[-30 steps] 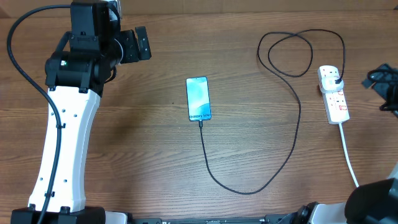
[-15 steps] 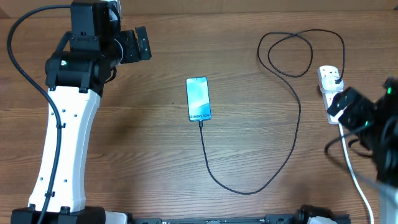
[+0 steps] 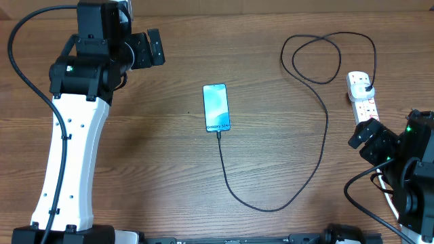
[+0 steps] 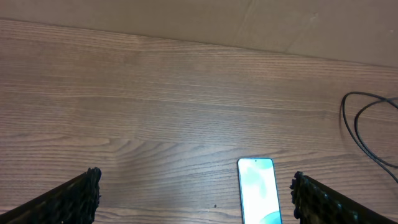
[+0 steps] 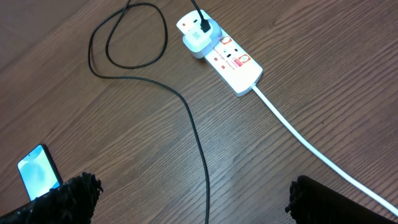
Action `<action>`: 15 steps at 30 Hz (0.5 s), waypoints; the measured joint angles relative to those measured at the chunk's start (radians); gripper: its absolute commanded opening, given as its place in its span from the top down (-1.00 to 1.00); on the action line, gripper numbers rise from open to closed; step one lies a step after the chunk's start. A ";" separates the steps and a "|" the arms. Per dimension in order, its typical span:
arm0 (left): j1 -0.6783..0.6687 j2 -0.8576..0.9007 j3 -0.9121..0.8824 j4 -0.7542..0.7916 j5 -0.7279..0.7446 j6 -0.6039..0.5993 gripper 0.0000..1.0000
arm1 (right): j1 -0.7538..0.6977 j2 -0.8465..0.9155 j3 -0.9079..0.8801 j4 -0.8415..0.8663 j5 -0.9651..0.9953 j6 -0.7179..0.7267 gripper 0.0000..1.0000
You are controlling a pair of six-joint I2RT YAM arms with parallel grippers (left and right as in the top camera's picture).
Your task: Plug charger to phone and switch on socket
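Observation:
The phone [image 3: 216, 108] lies mid-table with its light blue screen up; it also shows in the left wrist view [image 4: 257, 194] and the right wrist view [image 5: 38, 170]. The thin black charger cable [image 3: 319, 146] runs from the phone's bottom edge in a loop to a plug in the white socket strip [image 3: 363, 101], which shows in the right wrist view [image 5: 227, 58] too. My left gripper [image 3: 148, 49] is open and empty at the far left. My right gripper [image 3: 369, 139] is open and empty, just in front of the socket strip.
The strip's thick white cord [image 5: 311, 146] runs toward the front right edge, under my right arm. A cardboard wall [image 4: 280, 25] borders the table's far side.
My right arm has swung in from the right edge toward the socket strip and then drawn back to the front right. The left arm, phone and cable have not moved.

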 measured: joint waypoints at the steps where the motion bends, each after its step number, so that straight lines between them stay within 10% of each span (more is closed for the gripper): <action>1: 0.000 0.000 0.000 0.000 0.000 0.000 -0.99 | 0.000 0.000 0.000 0.000 0.000 0.000 -1.00; 15: 0.000 0.000 0.000 0.000 0.000 0.000 -0.99 | 0.003 -0.007 0.000 0.000 0.029 -0.013 -1.00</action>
